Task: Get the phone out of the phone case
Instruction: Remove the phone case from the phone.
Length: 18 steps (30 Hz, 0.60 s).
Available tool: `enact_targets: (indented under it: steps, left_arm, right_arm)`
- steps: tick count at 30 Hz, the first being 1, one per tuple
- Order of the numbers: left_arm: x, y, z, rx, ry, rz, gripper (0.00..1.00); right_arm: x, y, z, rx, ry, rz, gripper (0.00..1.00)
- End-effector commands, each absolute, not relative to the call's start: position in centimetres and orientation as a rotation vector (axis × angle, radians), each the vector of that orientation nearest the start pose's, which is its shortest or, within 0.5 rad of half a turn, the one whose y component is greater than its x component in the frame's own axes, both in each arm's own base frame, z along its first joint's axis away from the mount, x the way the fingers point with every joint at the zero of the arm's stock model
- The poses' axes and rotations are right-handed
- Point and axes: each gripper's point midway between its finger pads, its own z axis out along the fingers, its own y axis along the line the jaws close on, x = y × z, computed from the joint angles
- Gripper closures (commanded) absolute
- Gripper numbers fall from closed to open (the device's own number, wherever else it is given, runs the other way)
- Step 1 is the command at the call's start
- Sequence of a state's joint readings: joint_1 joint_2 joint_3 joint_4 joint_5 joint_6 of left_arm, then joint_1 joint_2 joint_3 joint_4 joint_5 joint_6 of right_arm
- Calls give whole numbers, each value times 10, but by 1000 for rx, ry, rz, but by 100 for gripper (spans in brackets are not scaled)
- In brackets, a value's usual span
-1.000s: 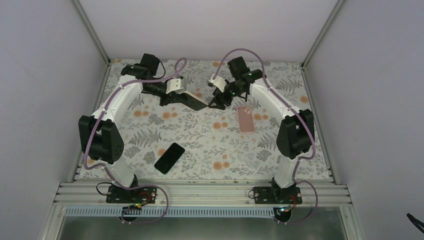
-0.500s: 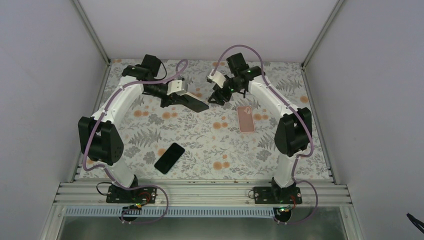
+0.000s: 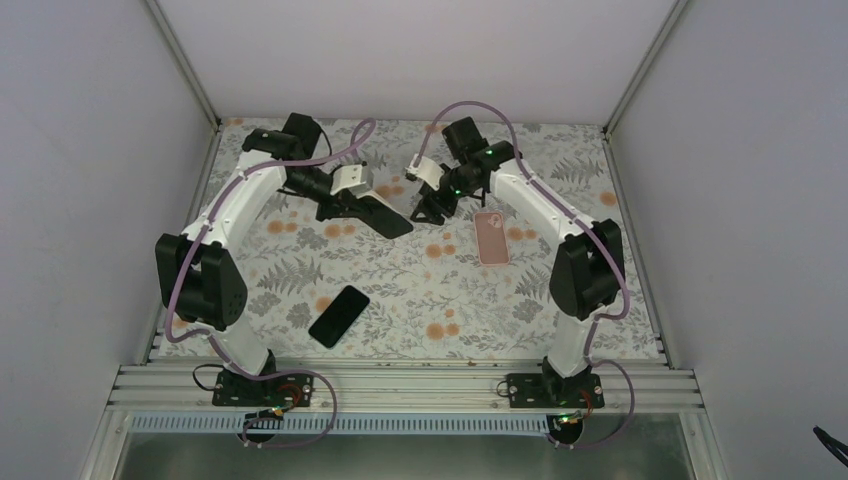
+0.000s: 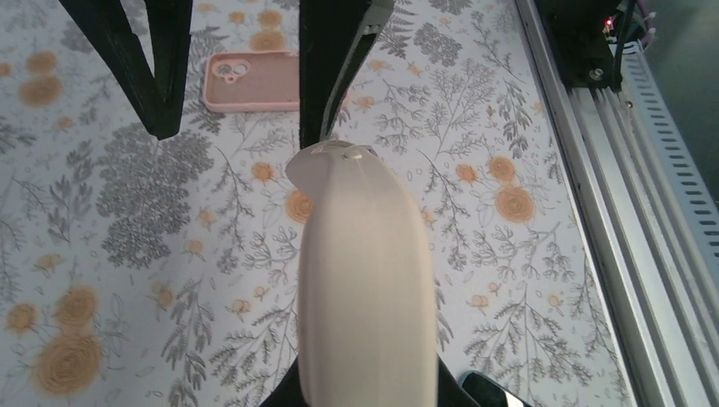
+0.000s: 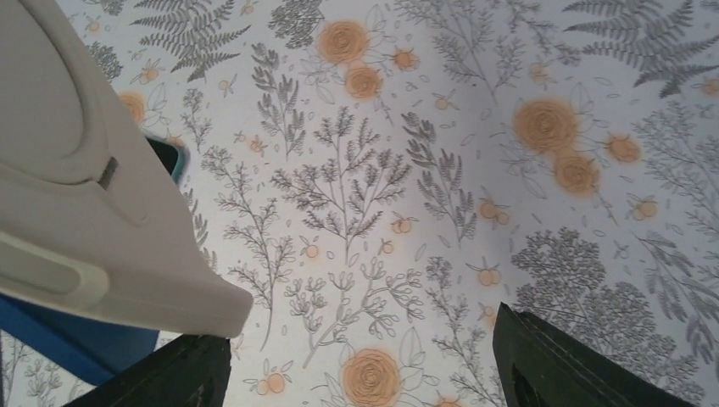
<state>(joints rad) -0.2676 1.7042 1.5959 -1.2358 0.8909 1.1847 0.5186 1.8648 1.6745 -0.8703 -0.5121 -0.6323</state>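
Note:
My left gripper (image 3: pixel 358 204) is shut on a phone in a cream phone case (image 4: pixel 365 271) and holds it above the table. From above, its dark face (image 3: pixel 388 216) points up and toward the front. The left wrist view looks along the case's cream back, which hides my own fingers. My right gripper (image 3: pixel 430 205) hangs open just past the free end of the case (image 5: pixel 85 212), with nothing between its black fingers (image 5: pixel 576 365). The same fingers (image 4: pixel 326 76) stand beyond the case's tip in the left wrist view.
An empty pink case (image 3: pixel 490 237) lies face down on the floral tablecloth to the right of my right gripper; it is the pink case (image 4: pixel 254 80) seen in the left wrist view. A bare black phone (image 3: pixel 338 316) lies near the front left. Aluminium rails (image 3: pixel 400 385) run along the near edge.
My right gripper has come off the end of the cased phone, shifted slightly left and opened a little wider. The left arm has lowered the phone's free end slightly.

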Motion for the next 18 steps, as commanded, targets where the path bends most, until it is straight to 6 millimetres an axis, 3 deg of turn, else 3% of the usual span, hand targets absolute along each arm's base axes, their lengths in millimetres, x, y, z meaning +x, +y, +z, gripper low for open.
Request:
enact_targets:
  steps: [1,7,11,15,18]
  left_arm:
    - [248,-260,285,1602,1464,-1326,98]
    - [248,-259,288,1588,1447,-1332,98]
    - [249,-256,288,1582,1444,-1325,98]
    - [257,-247,299,1551,1429,-1289,98]
    - [265,-240,304,1531,1426,-1255,98]
  right_arm:
    - [352,385,259,-1483,1649,772,20]
    - [342,423,269,-1492,1609,819,19]
    - [329,439,289,-1520,1531,972,18]
    - [288,442,275,-1667,1470,1263,21]
    - [253,435,264,-1754,1385,1463,30]
